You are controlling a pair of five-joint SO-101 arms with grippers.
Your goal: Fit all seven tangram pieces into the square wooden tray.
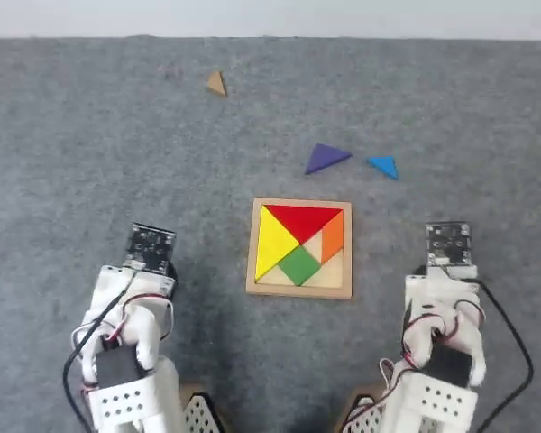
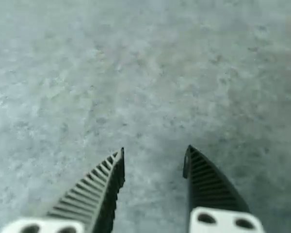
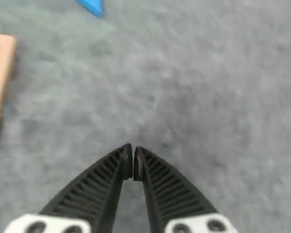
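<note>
One wooden tray (image 1: 302,291) sits in the middle of the high view on the grey tabletop (image 1: 90,144), and four pieces are in it. The red triangle (image 1: 302,220) lies along the tray's top edge, with the yellow triangle (image 1: 272,244) down the left side. The green square (image 1: 299,264) sits low in the centre, and the orange piece (image 1: 333,236) is on the right. Bare wood shows along the tray's bottom and in its lower right.

Three pieces lie loose on the tabletop. The purple triangle (image 1: 325,158) is just above the tray, and the blue triangle (image 1: 383,166) is near it to the right. The tan triangle (image 1: 216,84) sits well apart in the upper left of the frame. That makes seven pieces.

There are two arms. The left arm (image 1: 131,334) is at lower left and the right arm (image 1: 442,316) at lower right, one on each side of the tray.

In the left wrist view, the left tool (image 2: 155,150) hangs over bare grey surface with a clear gap between its fingers, gripping nothing. In the right wrist view, the right tool (image 3: 133,147) has its fingers pressed tip to tip, with nothing between them. The tray's edge (image 3: 0,73) shows to one side and the blue triangle (image 3: 92,6) lies farther off.
</note>
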